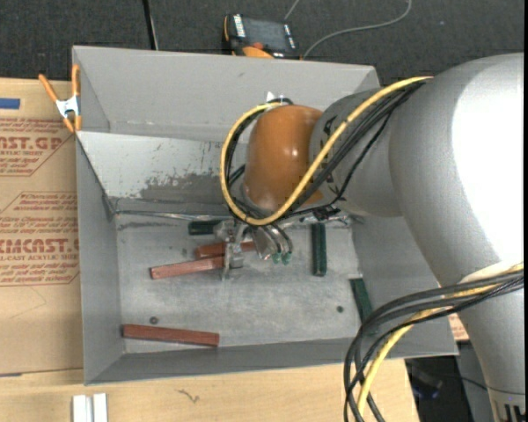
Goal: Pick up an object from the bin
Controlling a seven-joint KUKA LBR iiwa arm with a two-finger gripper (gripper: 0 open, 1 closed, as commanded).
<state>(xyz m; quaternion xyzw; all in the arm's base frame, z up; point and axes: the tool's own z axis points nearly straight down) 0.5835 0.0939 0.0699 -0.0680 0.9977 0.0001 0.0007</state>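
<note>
end effector [233,255] down at right end of reddish-brown bar [183,271], mid-bin.

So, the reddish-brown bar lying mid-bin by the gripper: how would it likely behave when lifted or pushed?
The reddish-brown bar looks straight and flat-sided, so probably stiff and unlikely to roll. The gripper sits at its right end, so a lift from there may let the long left end tilt down. Pushed, it would likely pivot.

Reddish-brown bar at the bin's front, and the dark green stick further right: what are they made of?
Reddish-brown bar: looks like matte wood or plastic, even colour, squared edges. Dark green stick: probably plastic, smooth and uniformly dark; not certain.
</note>
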